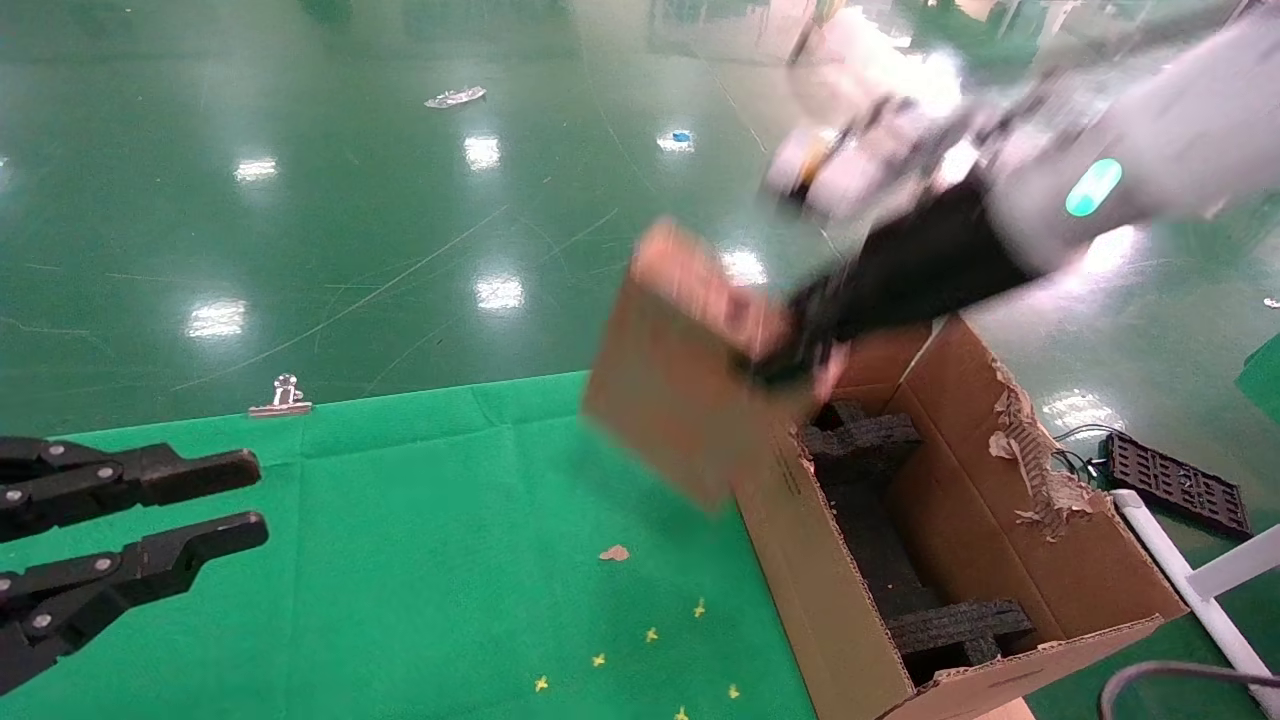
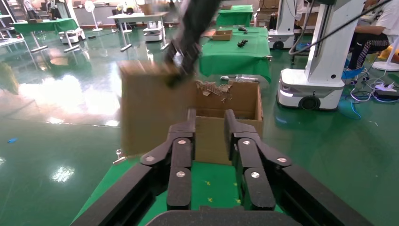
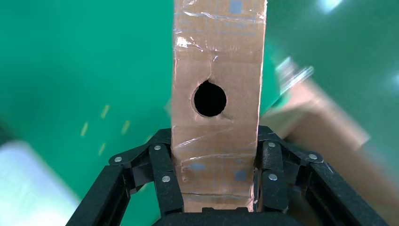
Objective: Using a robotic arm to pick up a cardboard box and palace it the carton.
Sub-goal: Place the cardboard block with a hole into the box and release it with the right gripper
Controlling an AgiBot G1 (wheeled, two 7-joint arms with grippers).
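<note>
One round hole marks the gripped cardboard box (image 3: 216, 70).

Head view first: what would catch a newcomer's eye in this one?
The small cardboard box, gripped at one end by the right gripper, hangs in the air beside the far end of the big open carton. The carton stands on the green cloth, with black foam inserts inside and a torn flap edge. The left gripper waits open at the cloth's left side.
</note>
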